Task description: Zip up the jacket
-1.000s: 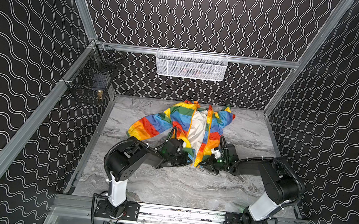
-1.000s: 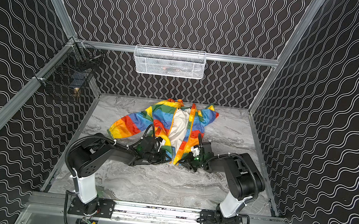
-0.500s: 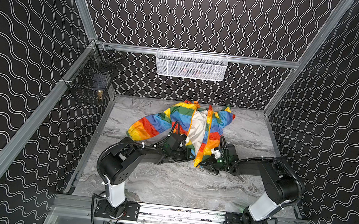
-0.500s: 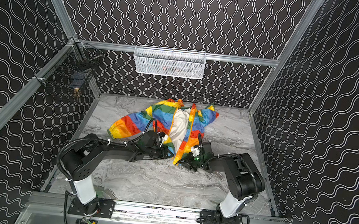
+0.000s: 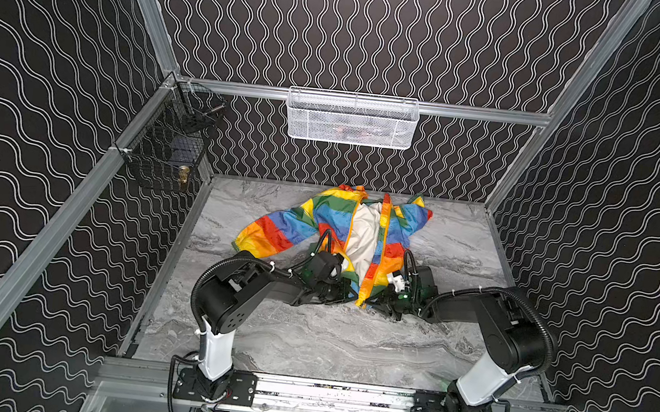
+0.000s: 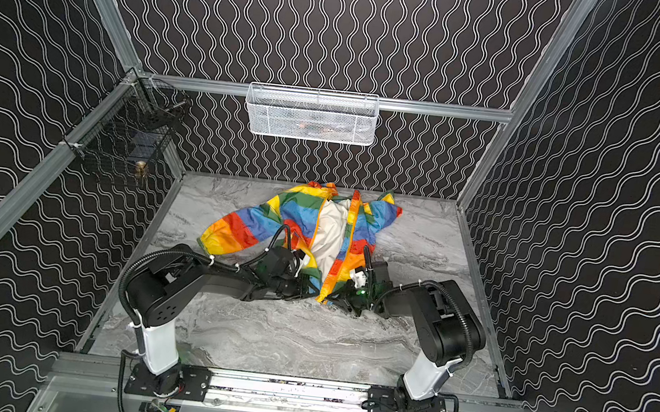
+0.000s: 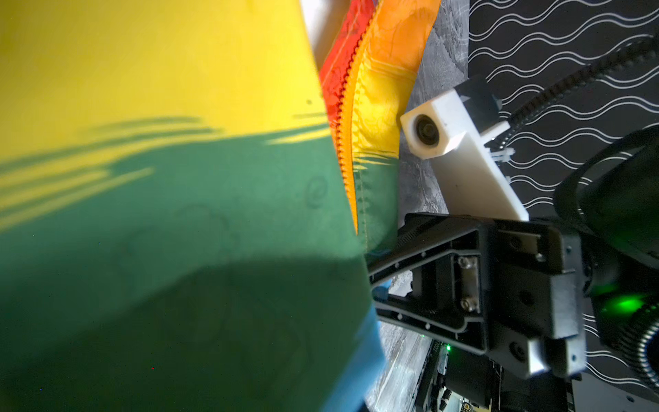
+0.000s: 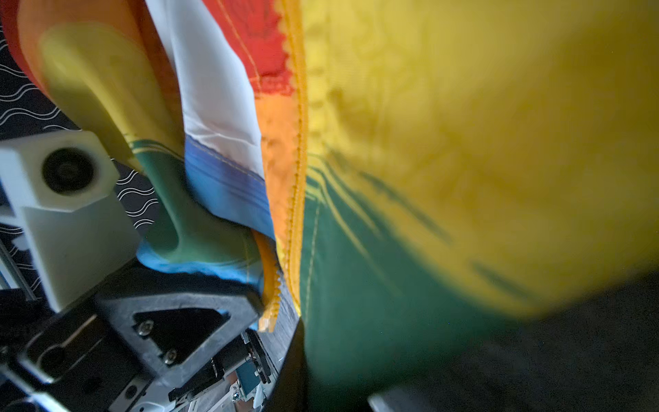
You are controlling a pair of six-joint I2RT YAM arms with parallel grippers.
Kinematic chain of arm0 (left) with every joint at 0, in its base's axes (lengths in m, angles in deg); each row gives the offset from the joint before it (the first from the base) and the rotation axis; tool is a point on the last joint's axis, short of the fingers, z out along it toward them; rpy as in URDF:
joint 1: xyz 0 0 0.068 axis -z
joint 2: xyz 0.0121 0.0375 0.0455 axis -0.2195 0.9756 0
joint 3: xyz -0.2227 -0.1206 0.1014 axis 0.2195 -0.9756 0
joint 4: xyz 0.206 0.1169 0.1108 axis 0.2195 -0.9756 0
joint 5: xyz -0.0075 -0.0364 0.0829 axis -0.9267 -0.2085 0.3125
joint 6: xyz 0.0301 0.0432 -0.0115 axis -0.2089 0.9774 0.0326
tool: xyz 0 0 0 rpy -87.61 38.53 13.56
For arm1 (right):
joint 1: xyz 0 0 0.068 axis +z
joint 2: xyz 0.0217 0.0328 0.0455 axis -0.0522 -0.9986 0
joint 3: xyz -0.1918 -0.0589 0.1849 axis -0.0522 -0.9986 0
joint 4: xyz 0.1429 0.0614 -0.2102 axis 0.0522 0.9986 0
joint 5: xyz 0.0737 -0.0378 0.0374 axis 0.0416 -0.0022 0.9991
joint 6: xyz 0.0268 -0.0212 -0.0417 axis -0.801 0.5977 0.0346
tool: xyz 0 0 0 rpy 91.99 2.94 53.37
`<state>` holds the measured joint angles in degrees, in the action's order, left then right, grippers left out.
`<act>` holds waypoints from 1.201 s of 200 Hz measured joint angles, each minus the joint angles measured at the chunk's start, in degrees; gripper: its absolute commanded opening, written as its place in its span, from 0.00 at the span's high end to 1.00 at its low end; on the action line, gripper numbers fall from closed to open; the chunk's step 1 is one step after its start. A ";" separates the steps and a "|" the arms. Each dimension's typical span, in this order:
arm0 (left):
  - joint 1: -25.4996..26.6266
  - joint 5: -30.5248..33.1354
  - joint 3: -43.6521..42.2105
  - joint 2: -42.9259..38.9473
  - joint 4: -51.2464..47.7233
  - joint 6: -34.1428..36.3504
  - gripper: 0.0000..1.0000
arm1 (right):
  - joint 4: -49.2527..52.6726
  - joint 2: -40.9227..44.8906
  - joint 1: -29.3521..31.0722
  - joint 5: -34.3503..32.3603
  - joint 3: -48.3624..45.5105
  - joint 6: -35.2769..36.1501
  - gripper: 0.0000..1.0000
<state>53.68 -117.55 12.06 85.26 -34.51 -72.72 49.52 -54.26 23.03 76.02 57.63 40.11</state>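
as i look down through both top views: jacket lies open on the marble table toward the back wall, white lining showing; left gripper and right gripper sit close together at its near hem.
left wrist: right gripper pinched shut on the jacket's green-blue hem corner, beside the orange zipper.
right wrist: left gripper closed tight on the other hem, at the zipper's bottom end.
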 measured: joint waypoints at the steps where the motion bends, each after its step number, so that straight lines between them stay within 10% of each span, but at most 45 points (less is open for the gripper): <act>1: 0.02 -0.04 0.00 0.02 0.02 0.00 1.00 | -0.02 0.00 0.00 0.00 0.00 -0.07 0.88; 127: 0.52 -2.45 2.27 5.20 2.21 -1.44 1.00 | -0.31 1.66 0.00 0.04 -0.72 -0.15 0.71; 240: -0.87 -3.67 1.73 5.46 2.51 -2.10 1.00 | 0.24 2.60 -0.63 -0.61 -1.88 -0.13 0.81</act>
<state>52.80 -121.22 13.78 90.72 -31.99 -74.82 49.76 -51.66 22.39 75.41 55.75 39.98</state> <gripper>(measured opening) 0.054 0.207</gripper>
